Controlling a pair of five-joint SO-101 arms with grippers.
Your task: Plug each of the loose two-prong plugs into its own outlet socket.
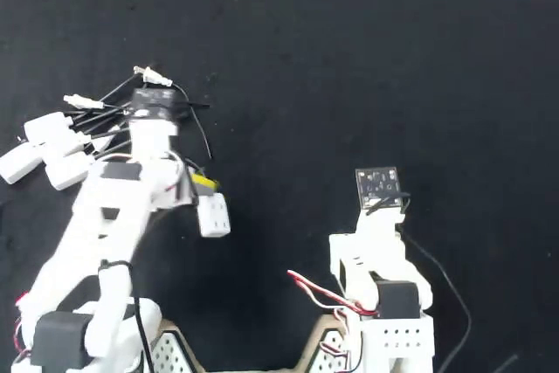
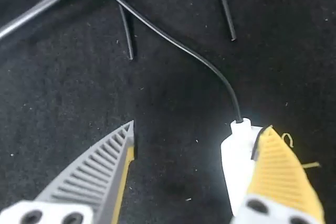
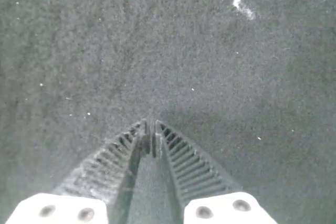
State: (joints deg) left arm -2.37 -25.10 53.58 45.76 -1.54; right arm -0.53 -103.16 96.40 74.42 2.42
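Centring the left end effector (image 2: pixel 199 127), spread wide apart, over the white outlet socket that lies on the desk (image 2: pixel 79 93) by its yellow finger (image 2: pixel 278 171) should steady the grasp; the right end effector (image 3: pixel 152 132) is pressed together above the desk.

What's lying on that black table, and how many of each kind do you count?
Robot arms: 2
White blocks, left cluster: 4
Small white cable tips: 3
White outlet socket beside left claw: 1
Black cables: tangled, cannot count
Total counted: 10
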